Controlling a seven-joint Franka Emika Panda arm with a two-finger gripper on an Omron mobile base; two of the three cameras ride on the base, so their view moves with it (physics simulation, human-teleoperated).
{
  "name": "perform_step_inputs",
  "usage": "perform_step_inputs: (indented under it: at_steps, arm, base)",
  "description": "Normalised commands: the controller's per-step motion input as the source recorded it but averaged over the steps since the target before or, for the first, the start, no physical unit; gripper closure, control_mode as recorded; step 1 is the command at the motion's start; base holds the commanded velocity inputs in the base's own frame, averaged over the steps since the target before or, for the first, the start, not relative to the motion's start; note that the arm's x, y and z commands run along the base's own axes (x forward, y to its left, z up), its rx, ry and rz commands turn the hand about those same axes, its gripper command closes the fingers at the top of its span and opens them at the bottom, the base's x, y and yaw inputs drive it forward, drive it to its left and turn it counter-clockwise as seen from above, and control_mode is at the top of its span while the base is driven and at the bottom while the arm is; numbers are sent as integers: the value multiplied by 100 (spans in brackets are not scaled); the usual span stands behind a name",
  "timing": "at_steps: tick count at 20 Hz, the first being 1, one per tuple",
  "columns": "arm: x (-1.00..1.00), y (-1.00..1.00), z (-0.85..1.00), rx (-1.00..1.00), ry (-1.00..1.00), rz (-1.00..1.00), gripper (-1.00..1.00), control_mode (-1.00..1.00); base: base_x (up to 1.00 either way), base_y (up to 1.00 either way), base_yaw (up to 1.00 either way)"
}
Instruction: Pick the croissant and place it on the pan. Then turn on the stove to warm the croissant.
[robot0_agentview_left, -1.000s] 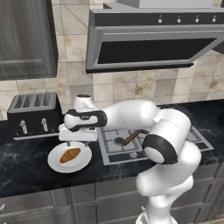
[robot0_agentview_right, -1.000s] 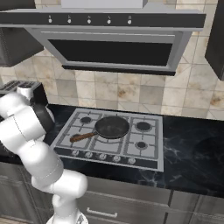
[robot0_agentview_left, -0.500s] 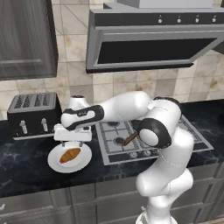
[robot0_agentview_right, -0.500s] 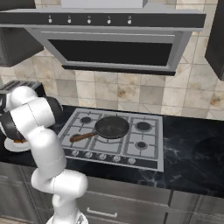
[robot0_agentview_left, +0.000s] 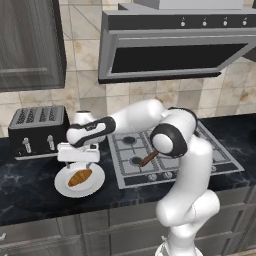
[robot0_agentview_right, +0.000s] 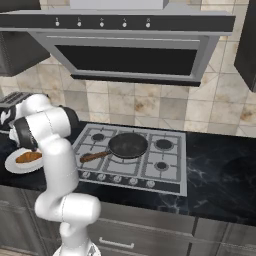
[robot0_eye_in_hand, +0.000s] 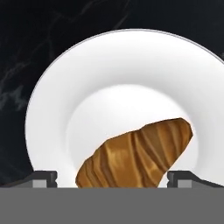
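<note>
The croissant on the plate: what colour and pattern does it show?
The croissant is golden-brown with darker ridged stripes, clearest in the hand view.

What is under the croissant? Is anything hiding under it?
The croissant lies on a round white plate, which sits on the dark counter. The gripper hangs above it, fingers on either side. The plate beneath the pastry is covered from sight.

No readable text, labels, brands or numbers anywhere, small white marks along the range hood (robot0_agentview_right: 125, 22) control strip too tiny to make out, stove (robot0_agentview_right: 135, 160) knobs unmarked, toaster (robot0_agentview_left: 37, 131) front plain, plate (robot0_eye_in_hand: 52, 109) blank
</note>
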Motion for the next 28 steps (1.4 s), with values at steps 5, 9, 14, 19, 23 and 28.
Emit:
perform_step_inputs:
  at_steps: [5,9,14,19,23,28]
  arm:
    - [-9,0,-1,0,3,0,-100,-100]
    - [-30,0,0,0,1,0,-100,-100]
    - [-24,0,0,0,0,0,-100,-100]
    - [-5,-14,0,0,0,0,-100,-100]
    - [14,-40,-2,0,0,0,-100,-100]
    - [0,-23,-14,0,3,0,-100,-100]
  base:
    - [0,0,0]
    - [0,0,0]
    - [0,0,0]
    - [0,0,0]
    - [0,0,0]
    - [0,0,0]
